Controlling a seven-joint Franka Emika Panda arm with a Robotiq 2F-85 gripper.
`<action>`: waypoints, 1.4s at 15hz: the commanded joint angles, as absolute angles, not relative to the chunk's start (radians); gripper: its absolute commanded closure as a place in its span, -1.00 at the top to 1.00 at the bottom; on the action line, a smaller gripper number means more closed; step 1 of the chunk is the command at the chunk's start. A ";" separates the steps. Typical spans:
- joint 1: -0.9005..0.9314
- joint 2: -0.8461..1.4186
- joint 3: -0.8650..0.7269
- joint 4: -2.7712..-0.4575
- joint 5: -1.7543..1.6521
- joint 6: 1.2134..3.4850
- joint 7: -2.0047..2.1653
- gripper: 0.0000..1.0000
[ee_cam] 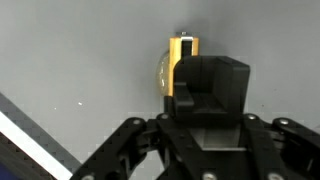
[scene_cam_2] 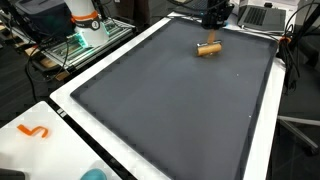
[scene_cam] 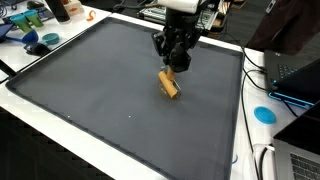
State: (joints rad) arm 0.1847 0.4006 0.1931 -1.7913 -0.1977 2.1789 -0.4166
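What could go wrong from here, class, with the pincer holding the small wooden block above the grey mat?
1. The wooden block is held in the pincer; a misjudged descent might knock it loose.
2. The wrist view hides much of it, so aiming may be hard.
3. It could slide in the pincer.

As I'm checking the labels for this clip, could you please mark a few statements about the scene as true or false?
The wooden block is held above the dark mat. True.
The tool holds the block. True.
A blue disc lies on the white table beside the mat. True.
An orange piece lies on the mat. False: the orange piece lies on the white table, off the mat.
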 commanded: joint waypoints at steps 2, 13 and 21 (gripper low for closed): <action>0.195 0.461 0.148 -1.785 -0.274 2.196 -0.345 -0.54; 0.221 0.469 0.120 -1.777 -0.345 2.180 -0.247 -0.54; 0.213 0.476 0.104 -1.774 -0.346 2.192 -0.223 -0.54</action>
State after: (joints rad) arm 0.2173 0.4137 0.1358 -1.7703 -0.2881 2.1781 -0.2604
